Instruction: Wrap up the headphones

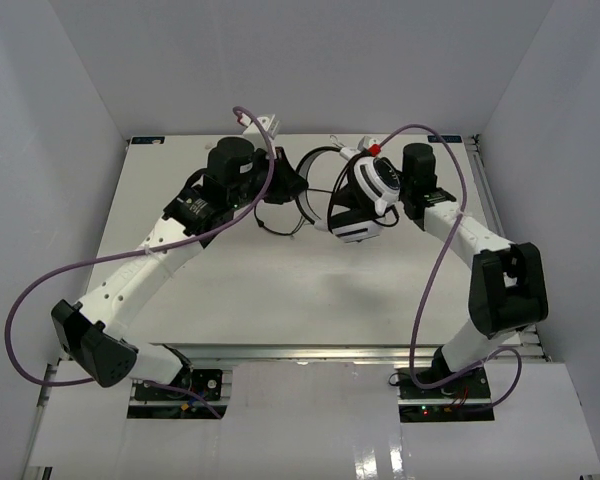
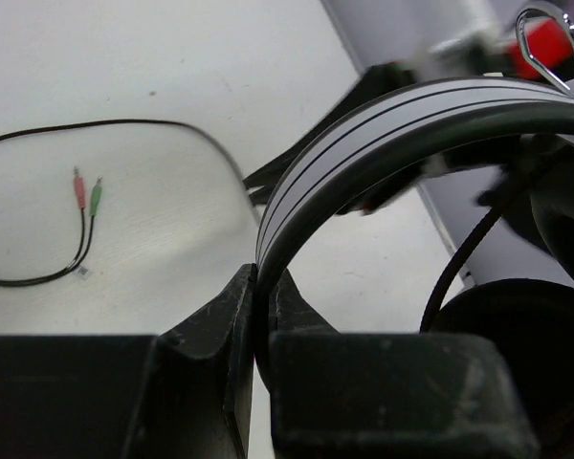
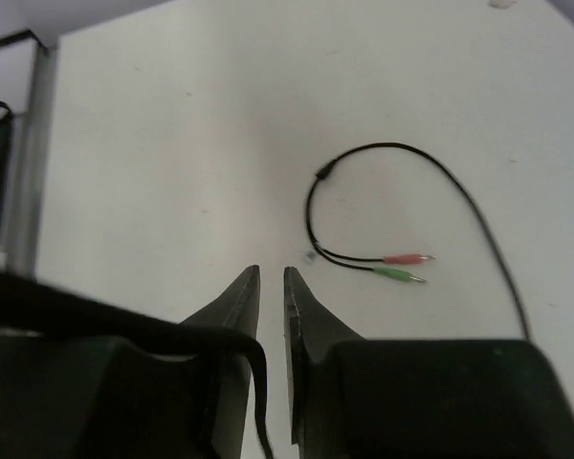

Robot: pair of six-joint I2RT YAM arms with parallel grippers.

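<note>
The headphones [image 1: 365,200] are held up off the white table [image 1: 230,290] at the back middle. My left gripper [image 1: 288,185] is shut on their thin white headband [image 1: 308,195]; in the left wrist view the jaws [image 2: 266,277] pinch the striped band [image 2: 402,124], with a black pad [image 2: 517,354] at the right. My right gripper [image 1: 400,200] is beside the white earcups. In the right wrist view its jaws [image 3: 271,273] stand almost together, with the thin black cable [image 3: 258,382] running down between them. The cable's loose end [image 3: 459,191] with its red and green plugs [image 3: 402,266] lies on the table.
Thick purple robot cables [image 1: 270,170] [image 1: 435,250] arch over both arms. White walls stand on the left, the back and the right. A metal rail [image 1: 485,190] runs along the table's right edge. A small red part with a wire clip [image 2: 545,43] sits by the earcups.
</note>
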